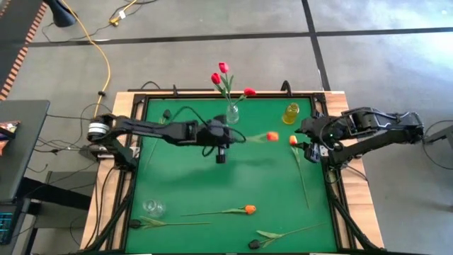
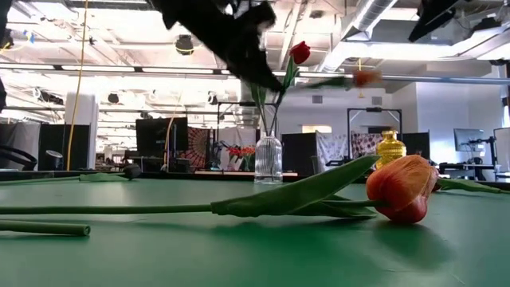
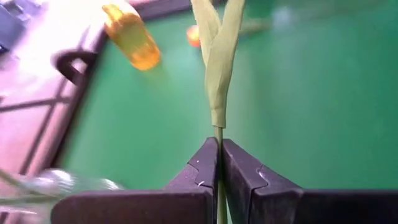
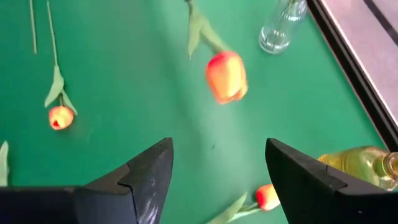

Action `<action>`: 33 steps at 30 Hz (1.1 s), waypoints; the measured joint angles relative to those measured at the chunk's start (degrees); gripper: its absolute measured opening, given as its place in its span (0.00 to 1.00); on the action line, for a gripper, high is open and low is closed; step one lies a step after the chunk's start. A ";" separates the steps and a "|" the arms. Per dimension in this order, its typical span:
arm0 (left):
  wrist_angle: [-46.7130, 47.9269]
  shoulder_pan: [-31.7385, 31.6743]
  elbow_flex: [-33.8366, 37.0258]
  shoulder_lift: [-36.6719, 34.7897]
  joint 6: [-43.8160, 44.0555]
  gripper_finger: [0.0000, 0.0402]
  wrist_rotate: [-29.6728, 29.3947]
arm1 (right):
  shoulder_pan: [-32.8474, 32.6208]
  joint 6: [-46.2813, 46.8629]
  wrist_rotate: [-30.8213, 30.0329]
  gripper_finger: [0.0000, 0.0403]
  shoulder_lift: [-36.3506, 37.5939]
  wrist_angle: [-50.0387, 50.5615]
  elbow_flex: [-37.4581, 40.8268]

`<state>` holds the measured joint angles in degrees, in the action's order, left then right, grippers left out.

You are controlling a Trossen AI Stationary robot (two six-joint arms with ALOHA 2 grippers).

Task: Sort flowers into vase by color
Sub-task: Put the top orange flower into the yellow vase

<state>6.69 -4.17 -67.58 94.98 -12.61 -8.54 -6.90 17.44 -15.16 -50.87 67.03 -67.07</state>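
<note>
My left gripper (image 1: 228, 139) is over the table's middle, shut on an orange tulip whose head (image 1: 272, 136) hangs in the air to its right, between the clear vase (image 1: 232, 112) holding red tulips (image 1: 224, 68) and the yellow vase (image 1: 291, 113). In the right wrist view this head (image 4: 226, 76) floats above the mat. My right gripper (image 4: 217, 168) waits open at the right edge (image 1: 306, 142). A second orange tulip (image 1: 293, 140) lies beside it and a third (image 1: 249, 210) lies near the front. Two dark tulips (image 1: 134, 224) (image 1: 253, 244) lie along the near edge. My left gripper pinches the orange tulip's thin green stem (image 3: 219, 138) between its two fingers, just below the pair of leaves (image 3: 217, 56). The fingers lie across the stem. The flower is lifted clear of the table, roughly level, its head pointing toward the table's right.
A small clear glass vessel (image 1: 152, 207) lies on the mat near the front left. The low view has the front orange tulip (image 2: 402, 187) close up, with the clear vase (image 2: 268, 159) and yellow vase (image 2: 390, 147) behind it. The middle of the green mat, between the vases and the front tulips, is bare.
</note>
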 joint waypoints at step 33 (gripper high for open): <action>-41.16 -3.06 -2.54 -14.38 15.46 0.00 7.29 | 11.57 -21.72 12.22 0.70 -4.68 -52.57 0.00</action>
<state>-34.48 -7.22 -70.12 80.60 2.85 -1.25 4.66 -4.28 -2.94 -55.56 14.46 -67.07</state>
